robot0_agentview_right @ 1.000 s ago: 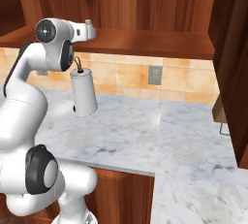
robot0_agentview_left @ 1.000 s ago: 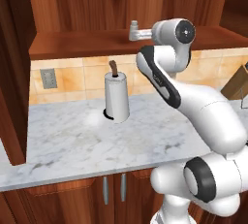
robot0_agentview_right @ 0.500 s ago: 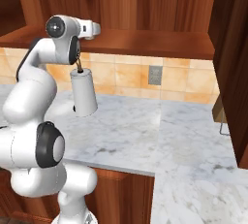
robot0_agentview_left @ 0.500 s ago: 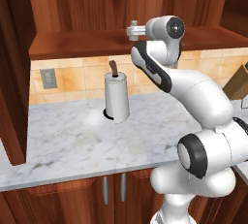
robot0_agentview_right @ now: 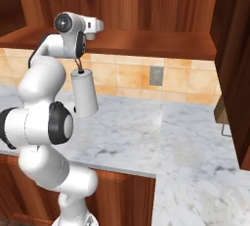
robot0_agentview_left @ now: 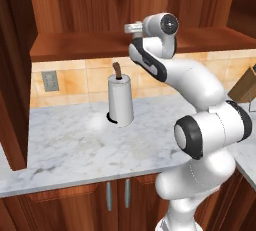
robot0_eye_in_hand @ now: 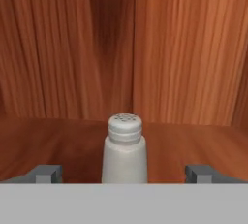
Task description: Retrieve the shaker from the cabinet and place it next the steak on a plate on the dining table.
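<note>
Grey tapered shaker [robot0_eye_in_hand: 124,150] with perforated silvery cap upright on cabinet [robot0_eye_in_hand: 72,143] shelf, base cut off, between spread tool [robot0_eye_in_hand: 124,173] tips.

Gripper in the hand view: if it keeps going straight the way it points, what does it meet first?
Most likely the shaker, standing upright on the cabinet shelf, centred between the open jaws of the gripper. How far ahead is unclear.

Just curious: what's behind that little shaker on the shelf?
Behind the shaker is only the cabinet's wood-grain back panel. The strip of panel directly behind the shaker is covered, as is the shelf under it.
</note>
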Motion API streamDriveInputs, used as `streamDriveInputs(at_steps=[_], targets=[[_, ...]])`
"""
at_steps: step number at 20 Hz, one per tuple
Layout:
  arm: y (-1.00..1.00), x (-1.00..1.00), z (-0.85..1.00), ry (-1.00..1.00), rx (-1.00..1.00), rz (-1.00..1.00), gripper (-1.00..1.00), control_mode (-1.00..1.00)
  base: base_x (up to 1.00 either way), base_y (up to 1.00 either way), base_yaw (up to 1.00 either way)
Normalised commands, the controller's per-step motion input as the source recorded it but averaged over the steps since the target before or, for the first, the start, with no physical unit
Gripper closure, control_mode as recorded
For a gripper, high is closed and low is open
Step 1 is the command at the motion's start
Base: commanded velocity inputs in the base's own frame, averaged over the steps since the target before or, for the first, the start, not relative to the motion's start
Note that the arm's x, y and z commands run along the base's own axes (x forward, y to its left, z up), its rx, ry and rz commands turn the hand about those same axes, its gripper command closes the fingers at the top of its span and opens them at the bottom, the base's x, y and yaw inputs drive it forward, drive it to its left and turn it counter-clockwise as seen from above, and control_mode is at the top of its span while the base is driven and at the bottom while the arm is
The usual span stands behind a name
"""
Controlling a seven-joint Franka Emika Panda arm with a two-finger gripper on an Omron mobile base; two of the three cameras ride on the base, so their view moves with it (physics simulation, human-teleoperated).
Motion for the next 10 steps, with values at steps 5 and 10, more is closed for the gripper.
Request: streamDriveInputs(at_steps=[5, 10], targets=[[0.01, 0.49, -0.01, 0.00, 0.00, 0.00, -1.00, -1.00, 0.00, 0.00, 0.00], [0.00, 0.44, -0.20, 0.00, 0.01, 0.00, -1.00, -1.00, 0.00, 0.00, 0.00]])
